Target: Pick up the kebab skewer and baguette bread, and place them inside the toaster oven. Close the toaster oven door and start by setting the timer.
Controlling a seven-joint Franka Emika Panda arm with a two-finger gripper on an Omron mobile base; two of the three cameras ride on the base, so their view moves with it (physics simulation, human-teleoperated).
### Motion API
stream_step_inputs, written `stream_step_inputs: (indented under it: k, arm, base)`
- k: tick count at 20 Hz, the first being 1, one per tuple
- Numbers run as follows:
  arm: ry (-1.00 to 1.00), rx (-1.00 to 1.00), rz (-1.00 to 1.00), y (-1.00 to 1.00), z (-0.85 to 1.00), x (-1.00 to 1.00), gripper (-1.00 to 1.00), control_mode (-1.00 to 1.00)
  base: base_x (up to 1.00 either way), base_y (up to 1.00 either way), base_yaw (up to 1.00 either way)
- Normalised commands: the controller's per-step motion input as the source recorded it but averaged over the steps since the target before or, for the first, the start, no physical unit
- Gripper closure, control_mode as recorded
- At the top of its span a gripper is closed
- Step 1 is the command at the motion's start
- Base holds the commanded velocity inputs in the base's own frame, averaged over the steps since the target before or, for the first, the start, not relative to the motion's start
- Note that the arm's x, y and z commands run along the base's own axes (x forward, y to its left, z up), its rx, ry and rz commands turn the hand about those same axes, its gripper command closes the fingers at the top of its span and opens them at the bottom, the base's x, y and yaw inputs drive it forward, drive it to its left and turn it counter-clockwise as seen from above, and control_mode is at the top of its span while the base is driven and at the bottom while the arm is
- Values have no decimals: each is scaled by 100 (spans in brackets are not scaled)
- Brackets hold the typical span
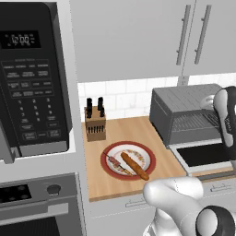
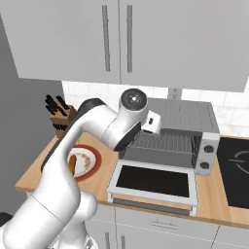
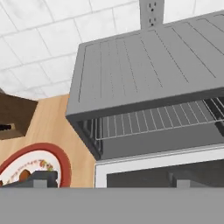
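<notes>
My pincer [image 3: 109,179] is open, its two tips wide apart and holding nothing. Right in front of it I see the oven [image 3: 144,83], with the door [image 3: 162,168] folded down flat below the rack [image 3: 153,120]. To its left lies the plate [image 1: 107,162] with the bread [image 1: 134,166] and the skewer [image 1: 115,162] side by side.

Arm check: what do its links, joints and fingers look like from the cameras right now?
The arm has glossy white rounded links with dark grey joint bands and a round grey cap at one joint. The fingers are small, dark grey and blocky. No cables are visible, but there is small lettering on the arm.
</notes>
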Motion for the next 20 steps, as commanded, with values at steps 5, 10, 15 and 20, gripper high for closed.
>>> stream_step_inputs:
  k: [5, 10, 15, 20]
  arm:
    - [-15, -2, -12, -62, -33, 1, -100, -100]
    - [-13, -2, -11, -54, -42, 0, -100, -100]
    - [-10, -9, 0, -15, -59, -2, -100, -100]
    - [-5, -16, 0, -4, -72, -5, -100, -100]
  base:
    - [0, 0, 0]
    - [0, 0, 0]
    - [0, 0, 0]
    - [0, 0, 0]
